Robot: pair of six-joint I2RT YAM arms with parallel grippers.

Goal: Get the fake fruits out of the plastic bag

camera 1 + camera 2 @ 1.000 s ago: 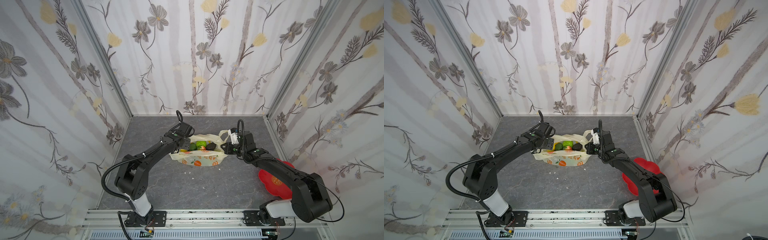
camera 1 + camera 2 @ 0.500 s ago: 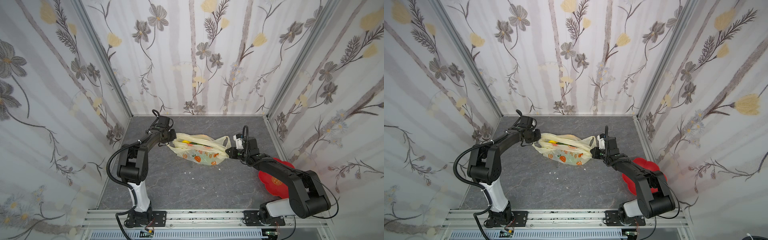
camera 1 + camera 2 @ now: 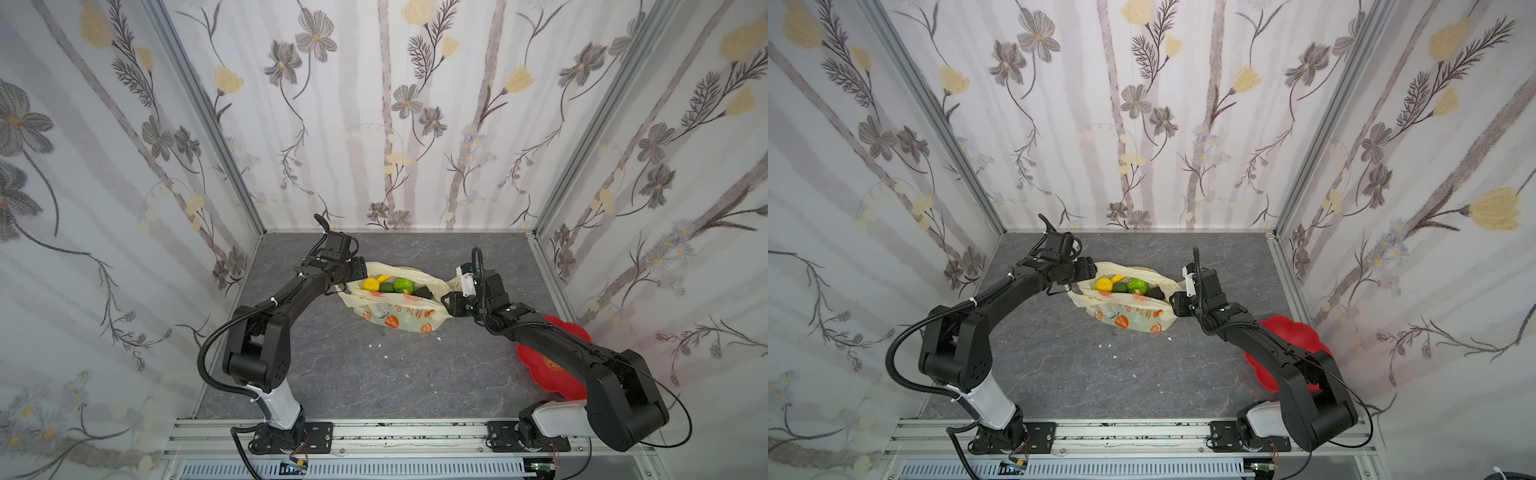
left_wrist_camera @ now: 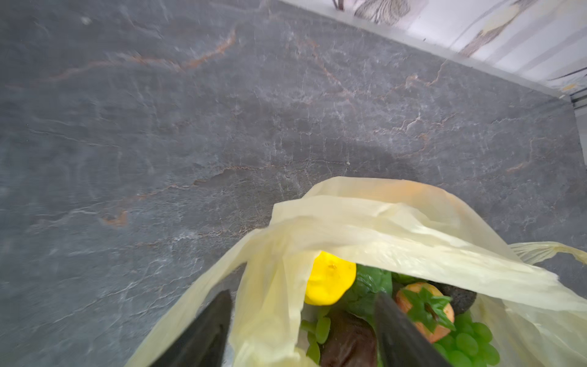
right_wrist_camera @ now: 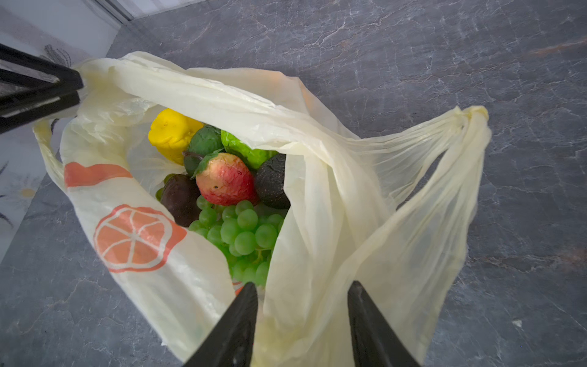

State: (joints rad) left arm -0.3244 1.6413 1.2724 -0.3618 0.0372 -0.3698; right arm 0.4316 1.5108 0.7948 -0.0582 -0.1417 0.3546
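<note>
Toward the back of the dark grey marbled tabletop [image 3: 332, 365], the thin pale-yellow plastic bag with orange-red fruit prints [image 3: 399, 320] is lying slumped between the two arms. Its loose upper film is draping over part of the glossy fake fruits [image 3: 403, 284] sitting inside, and a red flower-shaped plastic dish [image 3: 571, 334] is resting well apart, half hidden under the right arm. Both the left gripper [image 4: 301, 305] and the right gripper [image 5: 301, 292] are standing with fingers spread, slack bag film lying between them, nothing pinched.
</note>
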